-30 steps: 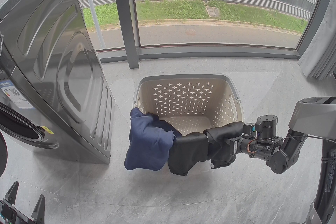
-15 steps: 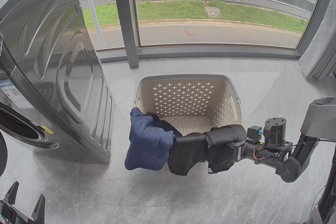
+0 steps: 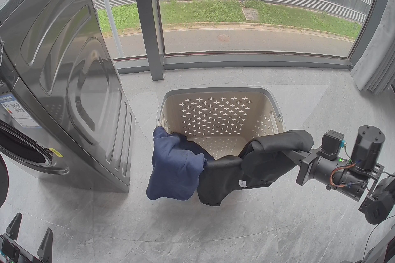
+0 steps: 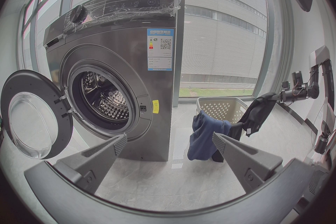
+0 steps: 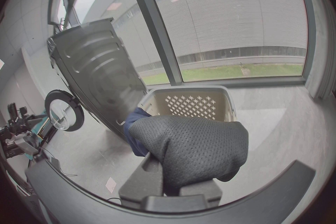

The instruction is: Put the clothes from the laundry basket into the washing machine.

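Near the open washing machine (image 3: 61, 70), the left gripper (image 3: 29, 235) is hanging low, fingers spread and empty. The navy garment (image 3: 175, 165) is lying draped over the laundry basket's (image 3: 220, 91) front rim, while the black garment (image 3: 263, 157), clenched in the right gripper (image 3: 293, 153), is rising rightward since a second ago, peeling free for the drum
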You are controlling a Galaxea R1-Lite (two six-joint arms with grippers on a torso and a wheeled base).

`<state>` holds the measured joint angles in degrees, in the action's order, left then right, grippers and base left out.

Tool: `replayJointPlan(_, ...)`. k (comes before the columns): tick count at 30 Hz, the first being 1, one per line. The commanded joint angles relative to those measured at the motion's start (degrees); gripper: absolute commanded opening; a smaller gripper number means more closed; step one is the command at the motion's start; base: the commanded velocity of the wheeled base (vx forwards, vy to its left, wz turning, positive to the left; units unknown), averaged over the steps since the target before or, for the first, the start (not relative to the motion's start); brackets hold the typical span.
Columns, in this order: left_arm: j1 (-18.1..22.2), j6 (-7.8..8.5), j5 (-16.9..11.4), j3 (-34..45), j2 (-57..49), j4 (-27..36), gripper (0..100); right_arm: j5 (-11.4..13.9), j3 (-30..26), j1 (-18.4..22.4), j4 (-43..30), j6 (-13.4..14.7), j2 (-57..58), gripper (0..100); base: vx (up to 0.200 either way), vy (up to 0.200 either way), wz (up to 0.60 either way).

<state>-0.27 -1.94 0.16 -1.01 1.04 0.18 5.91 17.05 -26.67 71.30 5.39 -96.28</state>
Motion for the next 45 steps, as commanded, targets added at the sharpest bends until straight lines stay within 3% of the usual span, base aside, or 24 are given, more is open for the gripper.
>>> replayJointPlan(1,0.0,0.0,0.0,0.8,-0.6,0.0,100,-1.2,-0.4,-5.1,-2.5,-0.8,11.6,0,0.0,0.0,0.0)
replayJointPlan(5,0.0,0.09,0.0,0.8,-0.6,0.0,100,-3.6,-0.9,-8.0,-4.8,-0.9,13.0,0,0.0,0.0,0.0)
replayJointPlan(27,-0.1,-0.08,0.0,0.8,-0.4,0.0,100,-3.7,-1.7,-9.3,-4.2,-1.2,14.4,0,-0.164,0.0,0.0)
replayJointPlan(45,-0.1,-0.43,0.0,0.8,-0.4,0.0,100,-3.5,-1.1,-10.9,-3.9,-1.0,14.4,0,0.0,0.2,0.0)
